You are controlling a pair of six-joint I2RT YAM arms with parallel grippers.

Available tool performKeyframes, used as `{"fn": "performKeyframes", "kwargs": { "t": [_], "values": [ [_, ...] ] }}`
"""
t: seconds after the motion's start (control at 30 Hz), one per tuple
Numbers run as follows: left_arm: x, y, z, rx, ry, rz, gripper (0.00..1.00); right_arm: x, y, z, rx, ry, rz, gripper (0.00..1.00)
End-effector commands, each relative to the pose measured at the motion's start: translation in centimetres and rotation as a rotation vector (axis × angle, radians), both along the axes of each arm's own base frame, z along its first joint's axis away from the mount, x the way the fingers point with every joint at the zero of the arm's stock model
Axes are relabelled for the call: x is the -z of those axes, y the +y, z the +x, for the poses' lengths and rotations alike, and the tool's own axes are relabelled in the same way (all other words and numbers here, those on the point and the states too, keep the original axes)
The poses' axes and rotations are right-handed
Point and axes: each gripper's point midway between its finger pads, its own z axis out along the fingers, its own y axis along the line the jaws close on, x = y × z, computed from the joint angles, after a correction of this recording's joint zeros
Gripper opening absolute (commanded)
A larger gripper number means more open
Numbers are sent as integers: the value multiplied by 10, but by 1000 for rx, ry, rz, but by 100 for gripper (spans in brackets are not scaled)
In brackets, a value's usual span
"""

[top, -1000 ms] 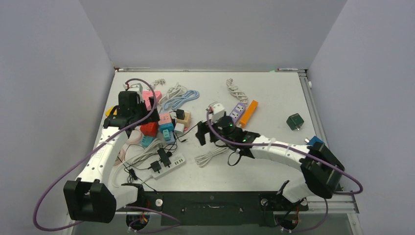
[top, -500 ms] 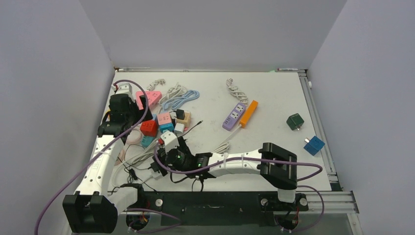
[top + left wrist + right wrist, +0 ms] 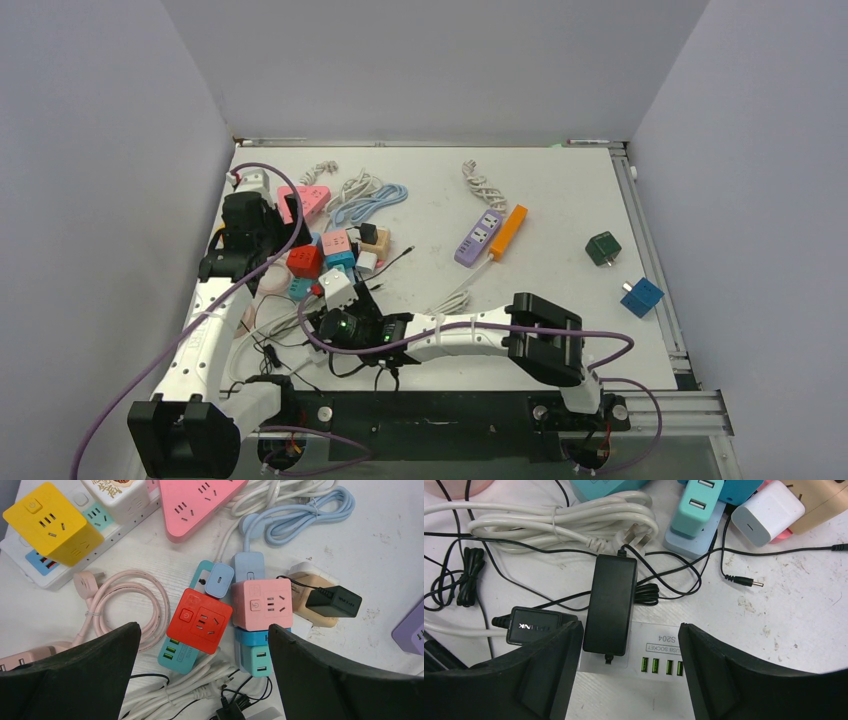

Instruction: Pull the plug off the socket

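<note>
1. Adapter plug (image 3: pixel 611 602), long and black, lies across the top of the white power strip (image 3: pixel 659 656), just left of its row of green USB ports, at the near-left part of the table (image 3: pixel 560 200).
2. The right gripper (image 3: pixel 629 630) hangs low over the strip, its jaws apart around the plug: one finger is right beside the plug's side, the other stands clear of it, and nothing is grasped.
3. A second black adapter (image 3: pixel 531 625) lies just outside the nearer finger, and a bundled white cable (image 3: pixel 559 522) lies beyond the plug.
4. The left gripper (image 3: pixel 202 630) hovers released, fingers spread wide, above a red cube socket (image 3: pixel 200 620) and a pink cube socket (image 3: pixel 262 602) that touch each other.
</note>
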Motion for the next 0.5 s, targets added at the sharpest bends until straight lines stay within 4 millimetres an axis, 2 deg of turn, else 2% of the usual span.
{"fn": "performKeyframes", "kwargs": {
  "t": [0.0, 0.23, 0.47],
  "values": [
    [-14, -2, 5, 11, -62, -9, 96, -7, 7, 6, 25, -27, 0, 70],
    [-11, -3, 6, 13, -56, -10, 96, -2, 13, 5, 13, -43, -22, 65],
    [-9, -3, 6, 16, -47, -11, 96, 7, 17, 6, -1, -50, -56, 44]
  ]
}}
